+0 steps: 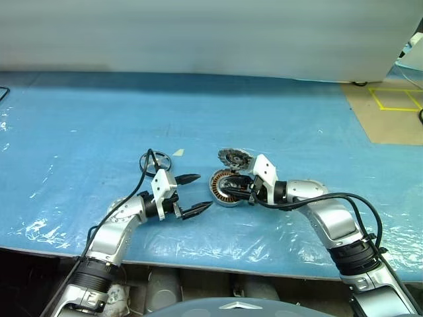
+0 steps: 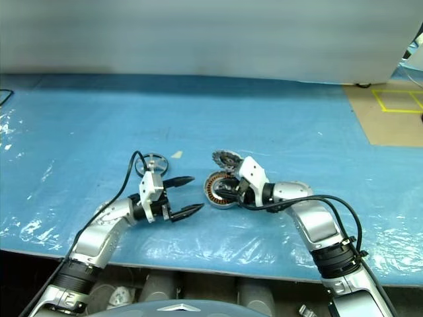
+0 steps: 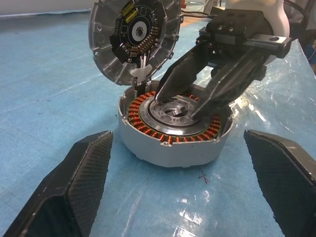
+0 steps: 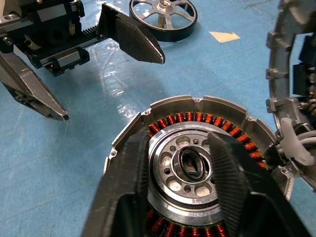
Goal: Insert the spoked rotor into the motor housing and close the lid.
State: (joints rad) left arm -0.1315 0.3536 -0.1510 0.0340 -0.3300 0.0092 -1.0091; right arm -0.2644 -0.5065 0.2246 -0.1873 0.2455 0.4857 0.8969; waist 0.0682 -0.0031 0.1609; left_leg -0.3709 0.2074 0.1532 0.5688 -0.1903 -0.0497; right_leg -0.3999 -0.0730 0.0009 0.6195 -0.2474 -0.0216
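One rotor (image 4: pixel 163 17) mid-table, untouched: light, stiff, slick; take its rim | left gripper (image 1: pixel 192 195) wide open, empty | right gripper (image 3: pixel 182 106) narrowed over housing (image 3: pixel 173 143) hub, holding nothing.

A blue worktop (image 1: pixel 79 125) carries the housing (image 1: pixel 225 188) near centre, the rotor (image 1: pixel 153 160) to its left, and a paper scrap (image 1: pixel 178 152).

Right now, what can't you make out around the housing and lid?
- Housing near windings: right wrist view, covered by the right hand fingers.
- Whether those fingers touch the hub: unclear in either wrist view.
- Lid top edge: cut off by the frame in the left wrist view; mostly cropped in the right wrist view.
- Rotor far rim: cut off in the right wrist view; spokes too small in the eye views.
- Left hand: open, clear.
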